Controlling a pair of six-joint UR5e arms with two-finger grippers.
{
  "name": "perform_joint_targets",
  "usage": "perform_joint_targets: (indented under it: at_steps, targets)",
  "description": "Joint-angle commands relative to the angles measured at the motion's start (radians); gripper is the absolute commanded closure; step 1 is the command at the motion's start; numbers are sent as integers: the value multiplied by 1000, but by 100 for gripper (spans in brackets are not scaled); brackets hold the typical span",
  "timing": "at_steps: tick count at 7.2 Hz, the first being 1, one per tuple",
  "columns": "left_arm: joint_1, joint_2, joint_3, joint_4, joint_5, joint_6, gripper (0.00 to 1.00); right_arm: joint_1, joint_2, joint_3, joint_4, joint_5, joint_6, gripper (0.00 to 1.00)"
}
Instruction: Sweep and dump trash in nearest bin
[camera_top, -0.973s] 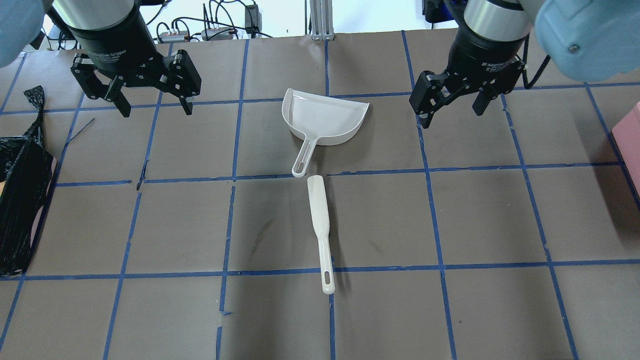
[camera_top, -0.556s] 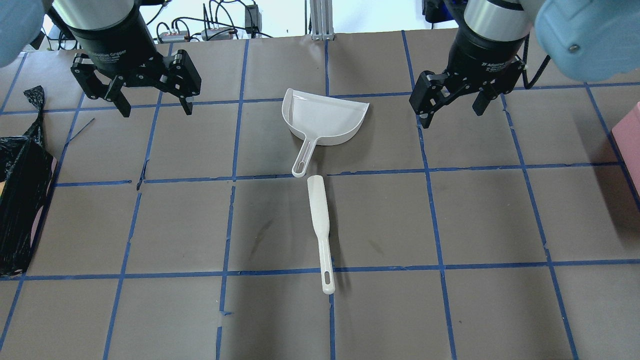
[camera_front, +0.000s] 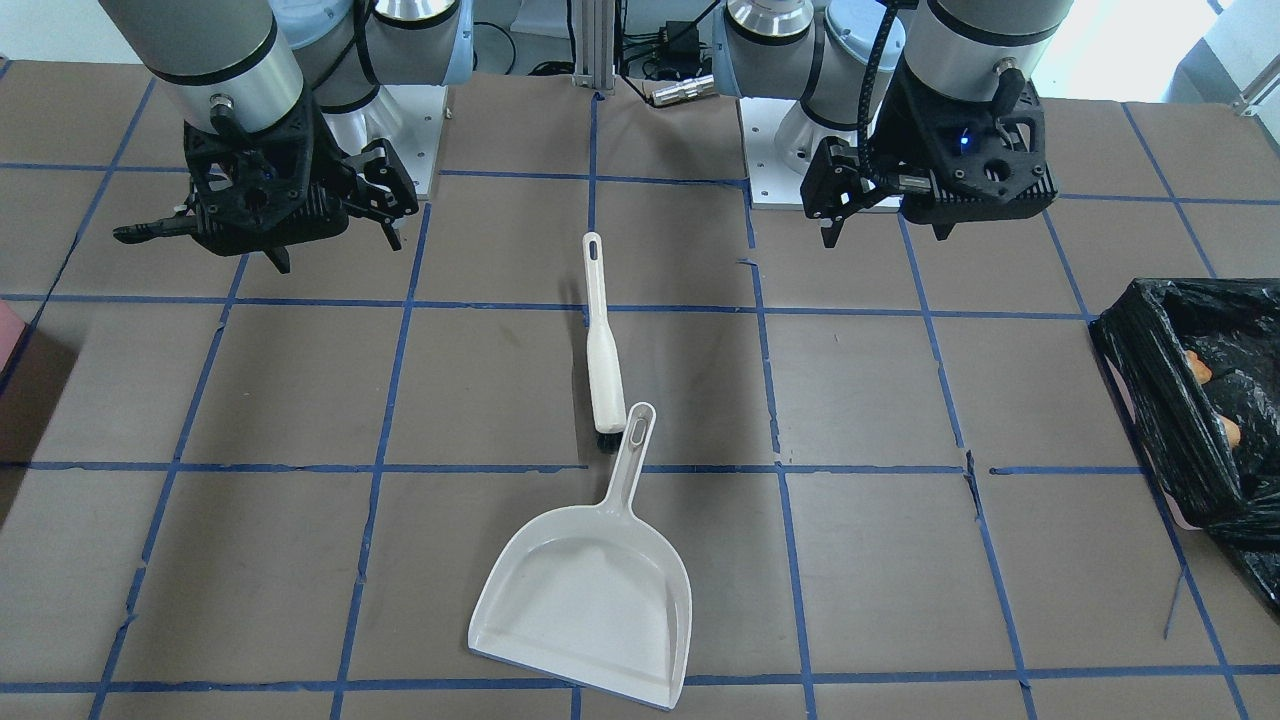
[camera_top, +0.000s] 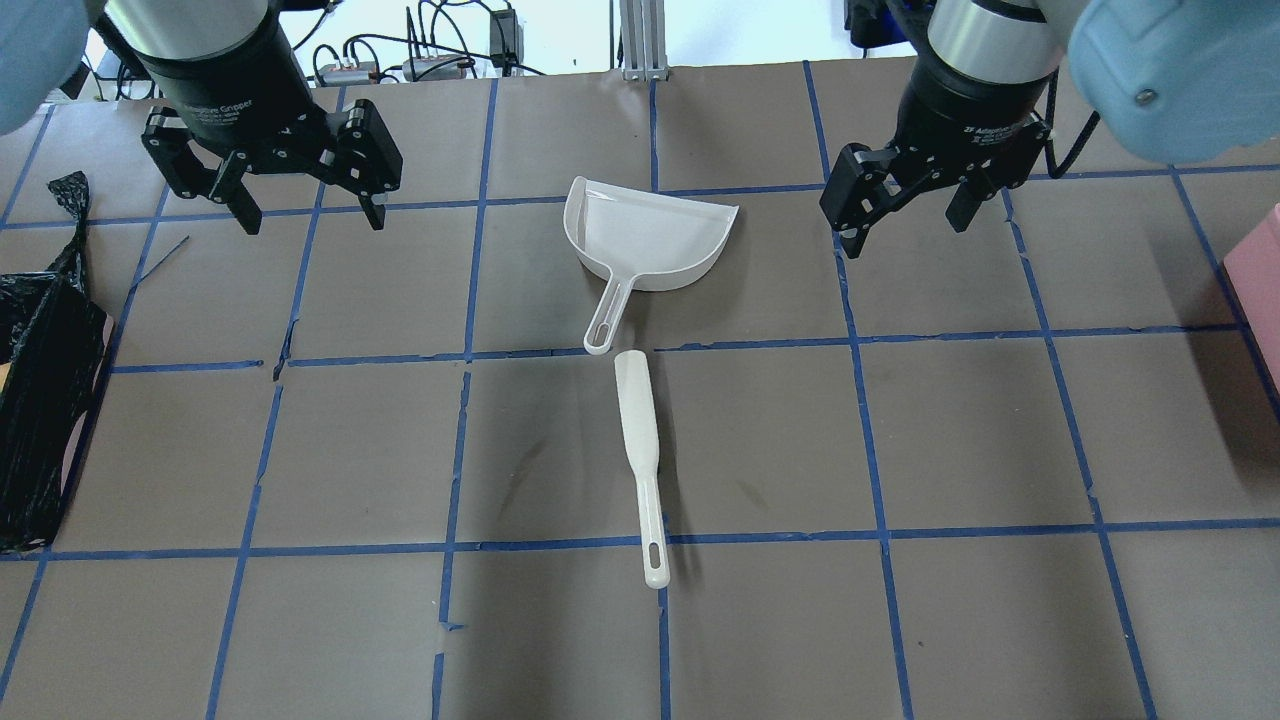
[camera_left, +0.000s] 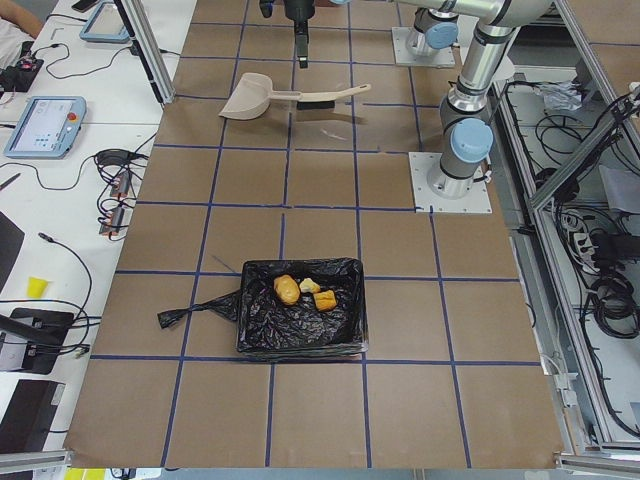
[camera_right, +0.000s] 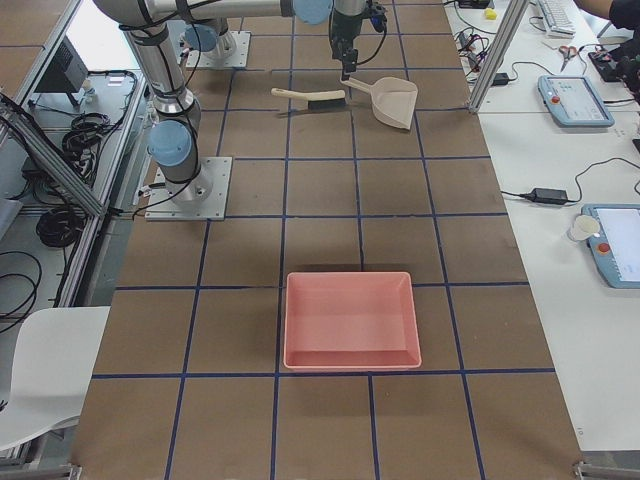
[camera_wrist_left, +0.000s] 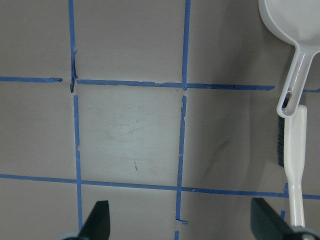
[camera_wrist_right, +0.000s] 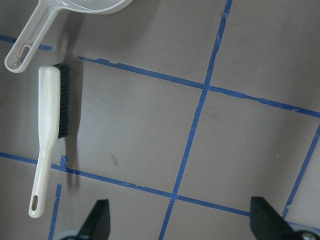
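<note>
The trash lies inside the bin (camera_left: 300, 335), a box lined with a black bag: a tan oval (camera_left: 287, 289), a golden-brown chunk (camera_left: 325, 300) and a pale bit (camera_left: 308, 286). The bin also shows at the overhead view's left edge (camera_top: 40, 420) and at the front-facing view's right edge (camera_front: 1165, 400). The white dustpan (camera_top: 650, 235) and the white brush (camera_top: 637, 430) lie on the table's middle, the dustpan's handle end by the brush's bristle end. My left gripper (camera_top: 312, 215) is open and empty above the table, left of the dustpan. My right gripper (camera_top: 903, 235) is open and empty, right of it.
A pink tray (camera_right: 349, 277) stands on the table at my right end, with its edge in the overhead view (camera_top: 1260, 270). The table is brown with a blue tape grid. Cables and a post stand behind the far edge.
</note>
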Motion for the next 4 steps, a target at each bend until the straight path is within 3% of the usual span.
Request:
perform_joint_targets:
  at_steps: [1,4]
  targets:
    - [0,0,0,0,0,0,0,1,5,-1,-1,-1,-4,0]
    - [0,0,0,0,0,0,0,1,-2,0,1,-1,4,0]
